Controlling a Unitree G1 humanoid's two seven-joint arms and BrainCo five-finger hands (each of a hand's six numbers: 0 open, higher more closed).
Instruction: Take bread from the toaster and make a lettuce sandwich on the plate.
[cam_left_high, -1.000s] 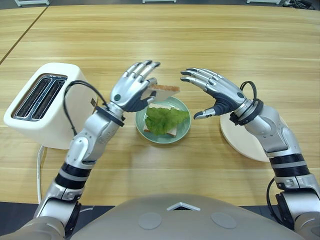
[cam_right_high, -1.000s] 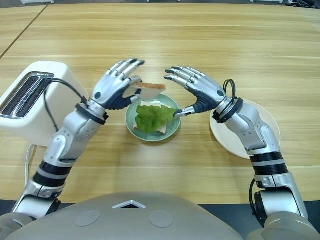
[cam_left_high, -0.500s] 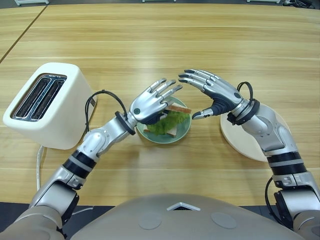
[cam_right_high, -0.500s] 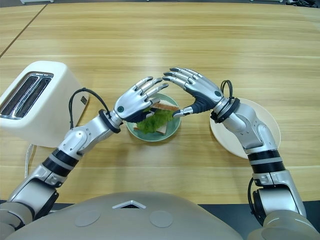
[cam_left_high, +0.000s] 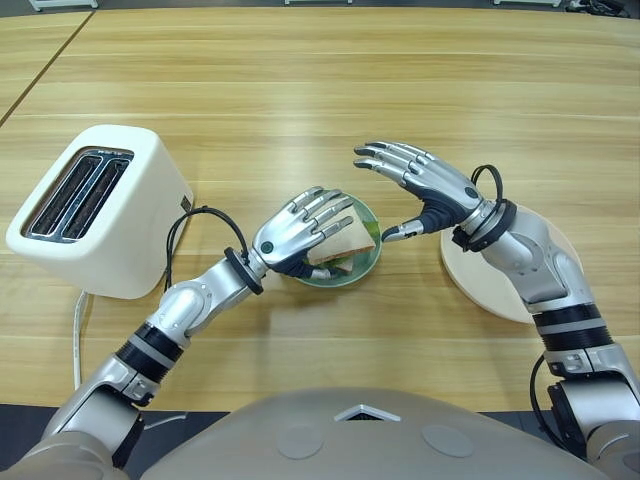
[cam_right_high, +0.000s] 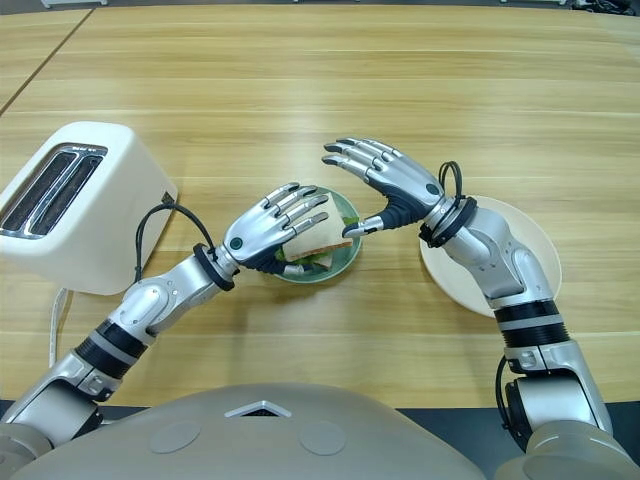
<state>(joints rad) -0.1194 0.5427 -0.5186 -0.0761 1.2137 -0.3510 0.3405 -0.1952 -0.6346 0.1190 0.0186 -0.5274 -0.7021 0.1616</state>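
Observation:
A small green plate (cam_left_high: 374, 256) sits at the table's middle, holding a bottom bread slice and green lettuce (cam_right_high: 316, 259). A toasted bread slice (cam_left_high: 347, 243) lies on top of the lettuce, with my left hand (cam_left_high: 298, 227) spread over its left part, fingers above and thumb tucked under, letting go of it. Just right of the plate my right hand (cam_left_high: 424, 182) hovers open, fingers stretched toward the plate's far rim and thumb pointing at the bread's right edge. The white toaster (cam_left_high: 95, 208) stands at the left with both slots dark.
A larger white plate (cam_left_high: 492, 287) lies at the right, partly under my right forearm. The toaster's white cord (cam_left_high: 77, 325) runs down toward the near table edge. Bare wooden tabletop stretches across the far half.
My left hand has lowered the bread slice from above the plate's far rim down onto the lettuce. My right hand has stayed near the plate, shifting slightly left.

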